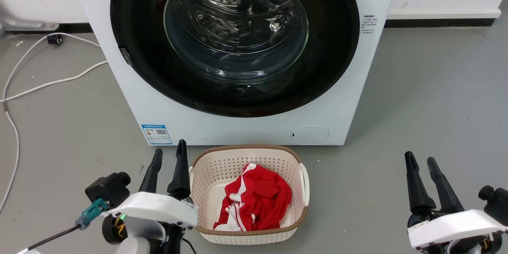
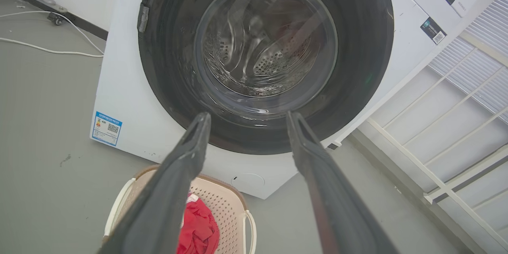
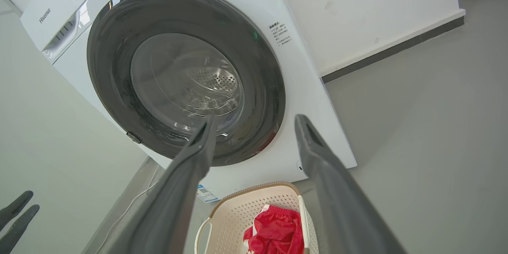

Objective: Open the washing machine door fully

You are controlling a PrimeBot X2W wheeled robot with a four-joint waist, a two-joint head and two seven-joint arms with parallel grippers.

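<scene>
One washing machine (image 1: 238, 129) stands ahead of both grippers, and its single washing machine door (image 1: 135, 27) lies closed, flush against the white front. The perforated drum shows through the door's clear glass. A small grey tab (image 1: 126, 56) sits on the door's rim, on the side above the left gripper (image 1: 170, 145).

The left gripper hangs low over the grey floor (image 1: 428, 99), its two dark fingers spread apart with nothing between them. The right gripper (image 1: 419, 156) is well off to the other side, also with two fingers parted and empty. Neither touches the machine; both are short of its front.

Between the two grippers, and much closer to the left one, sits one cream perforated laundry basket (image 1: 249, 154), just in front of the machine's base. It lies directly below the door. Its far left corner is just beside the left gripper's inner finger. Inside it lies one crumpled red garment (image 1: 258, 200) with white stripes.

Low on the machine's front, one blue label (image 1: 156, 134) is just beyond the left gripper's fingertips, and one round cap (image 1: 309, 134) is beyond the basket's far right corner. Two white cable strands (image 1: 51, 83) trail across the floor, outward of the left gripper. In the left wrist view, one white barred frame (image 2: 456, 127) stands beside the machine.
</scene>
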